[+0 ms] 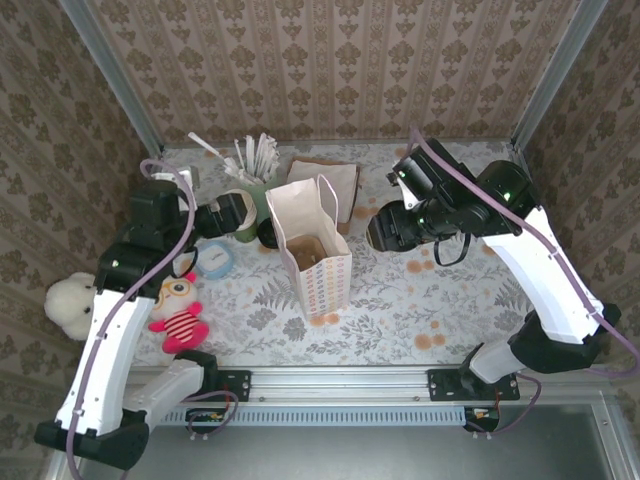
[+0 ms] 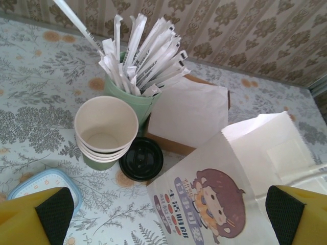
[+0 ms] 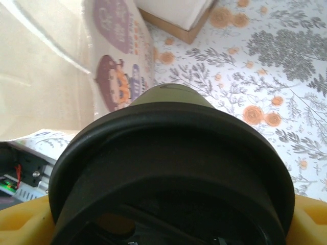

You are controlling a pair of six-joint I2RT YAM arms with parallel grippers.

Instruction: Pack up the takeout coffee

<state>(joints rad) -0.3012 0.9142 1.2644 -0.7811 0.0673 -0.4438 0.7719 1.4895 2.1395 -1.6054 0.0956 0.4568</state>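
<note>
Right jaws clasp the takeout coffee (image 3: 171, 168) at its black-lidded end, holding it off the worktop (image 1: 420, 300) just right of the standing paper bag (image 1: 312, 245). Left jaws gape wide, gripping nothing, above the stacked cups (image 2: 106, 127) and a black lid (image 2: 141, 158)

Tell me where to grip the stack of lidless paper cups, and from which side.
Grip the stack of cups across its round wall, just under the cream rims. Come in level from the side away from the paper bag, where it has most room: the straw cup crowds it behind and the black lid sits close on the bag side. It stands upright, mouth open.
</note>
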